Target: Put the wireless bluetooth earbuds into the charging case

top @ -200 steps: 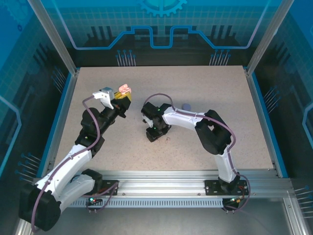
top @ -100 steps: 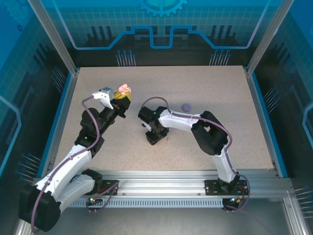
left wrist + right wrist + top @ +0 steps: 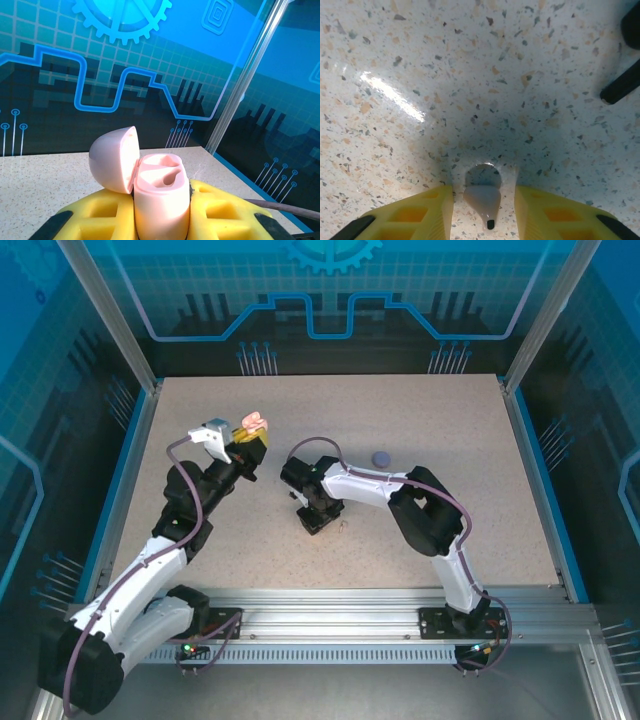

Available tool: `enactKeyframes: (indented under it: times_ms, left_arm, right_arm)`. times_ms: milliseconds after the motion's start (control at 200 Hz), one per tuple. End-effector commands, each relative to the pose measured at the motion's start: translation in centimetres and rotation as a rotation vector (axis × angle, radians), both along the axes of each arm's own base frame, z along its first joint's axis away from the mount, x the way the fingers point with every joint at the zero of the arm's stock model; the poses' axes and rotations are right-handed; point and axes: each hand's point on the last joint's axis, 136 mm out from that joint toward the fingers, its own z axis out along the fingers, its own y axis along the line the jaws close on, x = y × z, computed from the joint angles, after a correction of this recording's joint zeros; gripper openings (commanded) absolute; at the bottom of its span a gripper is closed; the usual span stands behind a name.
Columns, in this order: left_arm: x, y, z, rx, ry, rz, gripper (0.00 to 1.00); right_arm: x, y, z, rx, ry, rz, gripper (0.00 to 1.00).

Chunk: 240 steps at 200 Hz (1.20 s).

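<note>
My left gripper [image 3: 248, 440] is raised above the table's left half and shut on a pale pink charging case [image 3: 161, 192]. The case stands upright between the yellow fingers [image 3: 97, 217], with its lid [image 3: 114, 157] flipped open to the left and both wells empty. My right gripper [image 3: 316, 519] points down at the table's middle. In the right wrist view a pale earbud [image 3: 483, 198] lies on the speckled top between the yellow fingers [image 3: 547, 212]. The right gripper [image 3: 484, 212] is open, with a gap on each side of the earbud.
A closed round lavender case [image 3: 380, 457] lies on the table behind the right arm. Two dark shapes [image 3: 623, 84] cross the top right corner of the right wrist view. Blue rails [image 3: 530, 460] edge the table.
The right gripper has shifted slightly left and lower toward the table, and its jaws have narrowed a little. The left arm with the case has stayed still.
</note>
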Motion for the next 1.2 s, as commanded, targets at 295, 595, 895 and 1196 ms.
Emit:
enactKeyframes:
  times_ms: [295, 595, 895, 1196]
  left_arm:
    - [-0.3, 0.1, 0.7, -0.01, -0.02, -0.001, 0.0]
    - [-0.4, 0.1, 0.5, -0.01, -0.013, -0.004, 0.0]
    - [-0.4, -0.1, 0.5, -0.012, -0.012, -0.013, 0.0]
    - [-1.0, -1.0, 0.5, 0.002, -0.029, -0.064, 0.0]
  right_arm:
    - [0.3, 0.5, -0.6, 0.02, 0.041, -0.071, 0.37]
    - [0.2, 0.1, -1.1, -0.006, 0.05, -0.097, 0.33]
    - [0.2, 0.3, -0.1, 0.02, 0.027, -0.099, 0.22]
    - [2.0, 1.0, 6.2, 0.143, -0.113, -0.133, 0.18]
